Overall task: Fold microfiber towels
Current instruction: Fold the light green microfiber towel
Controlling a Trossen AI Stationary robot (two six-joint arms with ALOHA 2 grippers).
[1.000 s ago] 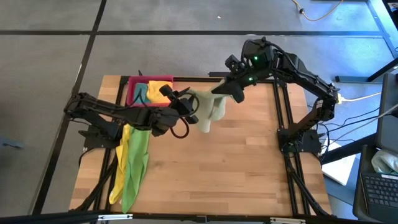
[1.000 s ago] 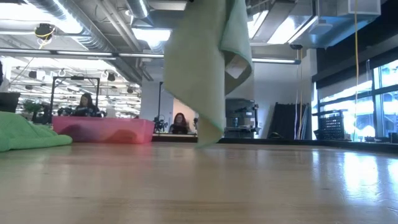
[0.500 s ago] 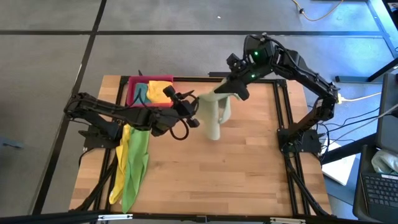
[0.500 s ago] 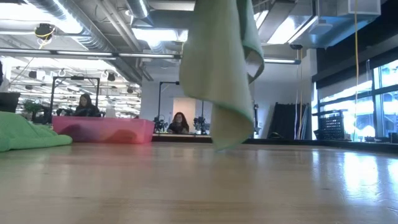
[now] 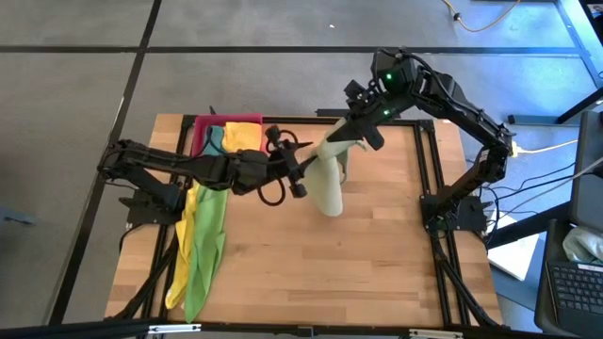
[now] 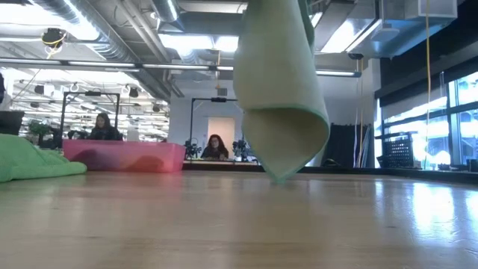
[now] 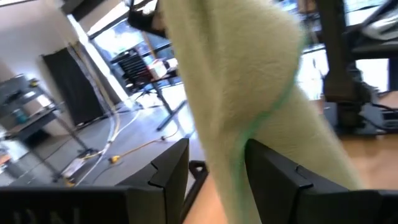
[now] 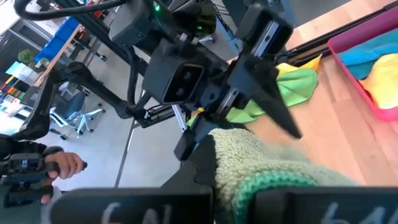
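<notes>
A pale olive-green towel (image 5: 330, 184) hangs from my right gripper (image 5: 356, 135), which is shut on its top above the table's far middle. In the low view the towel's lower end (image 6: 282, 168) curls into a fold just above the wood. My left gripper (image 5: 303, 179) reaches in level from the table's left. Its open fingers (image 7: 176, 163) stand on either side of the towel's hanging edge (image 7: 233, 155). My right gripper pinches the towel's bunched upper end (image 8: 264, 171) between its two fingers, several layers gathered together. It comes from the far right, slanting down. The towel hangs slack below the fingers, clear of the table. My left gripper's fingers flank the hanging edge; whether they touch it I cannot tell.
A pink tray (image 5: 200, 132) at the far left holds a yellow (image 5: 243, 137) and a teal towel (image 5: 213, 141). A yellow (image 5: 184, 245) and a bright green towel (image 5: 209, 250) lie along the left side. Bare wood lies near and right. People sit beyond the table.
My left gripper has swung toward the table's right and turned about its wrist, so its fingers now stand around the hanging towel. The towel has drifted slightly right beneath my right gripper, and its lower end has curled into a fold.
</notes>
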